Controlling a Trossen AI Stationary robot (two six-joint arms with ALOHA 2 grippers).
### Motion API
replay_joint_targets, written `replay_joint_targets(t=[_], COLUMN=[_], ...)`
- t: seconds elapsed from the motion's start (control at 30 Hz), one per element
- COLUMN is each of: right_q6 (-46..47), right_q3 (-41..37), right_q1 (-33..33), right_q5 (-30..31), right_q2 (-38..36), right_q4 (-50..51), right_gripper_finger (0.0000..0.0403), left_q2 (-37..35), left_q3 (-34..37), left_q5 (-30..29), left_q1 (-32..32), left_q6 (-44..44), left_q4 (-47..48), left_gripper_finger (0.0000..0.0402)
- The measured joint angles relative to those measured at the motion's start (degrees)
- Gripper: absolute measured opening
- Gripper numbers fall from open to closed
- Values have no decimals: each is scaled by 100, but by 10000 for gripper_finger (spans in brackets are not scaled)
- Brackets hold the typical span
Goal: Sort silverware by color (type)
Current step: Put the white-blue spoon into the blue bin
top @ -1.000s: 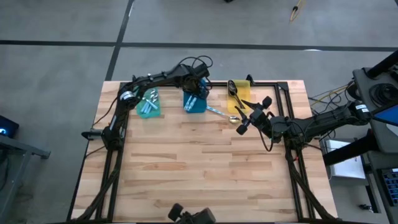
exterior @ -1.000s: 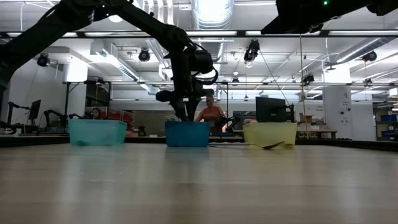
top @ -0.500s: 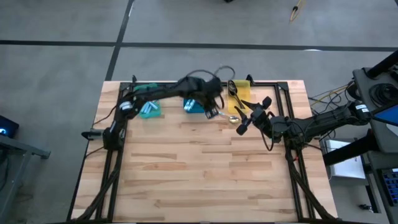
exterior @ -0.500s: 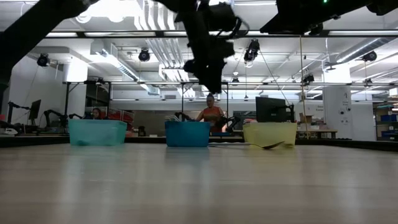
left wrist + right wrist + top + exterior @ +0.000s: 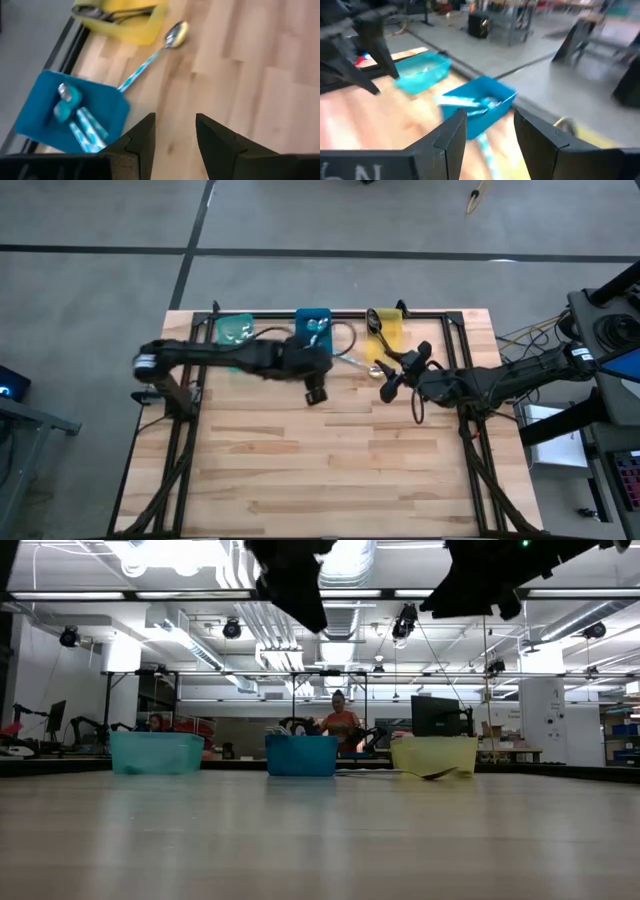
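We find blue-handled spoons in the teal bin (image 5: 237, 330) and blue bin (image 5: 313, 323), one loose spoon (image 5: 154, 54) between it and the yellow bin (image 5: 386, 326) holding dark spoons. Left gripper (image 5: 172, 137) and right gripper (image 5: 487, 131) both gape empty.

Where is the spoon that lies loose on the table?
In the high view the loose spoon lies on the wood between the blue bin and the yellow bin.
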State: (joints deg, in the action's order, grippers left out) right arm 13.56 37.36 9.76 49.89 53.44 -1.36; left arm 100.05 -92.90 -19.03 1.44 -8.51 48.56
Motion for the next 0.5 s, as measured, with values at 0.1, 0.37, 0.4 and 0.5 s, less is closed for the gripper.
replay_joint_targets(t=[0.1, 0.37, 0.4, 0.5], right_q6=[848, 2153, 2253, 2580], right_q3=[0, -2, -2, -2], right_q1=[-16, -350, -409, -587], right_q5=[-278, -1128, -1244, -1595], right_q2=[2, 54, 98, 332], right_q4=[308, 504, 520, 550], right_gripper_finger=[155, 155, 155, 155], left_q2=[-589, -1606, -1698, -1889], left_q3=[778, 2203, 2385, 2837], left_q5=[2, -15, -14, -9], left_q1=[-275, -762, -802, -855], left_q6=[-16, 20, 71, 262], left_q4=[-667, -2630, -2937, -3817], left_gripper_finger=[120, 120, 120, 120])
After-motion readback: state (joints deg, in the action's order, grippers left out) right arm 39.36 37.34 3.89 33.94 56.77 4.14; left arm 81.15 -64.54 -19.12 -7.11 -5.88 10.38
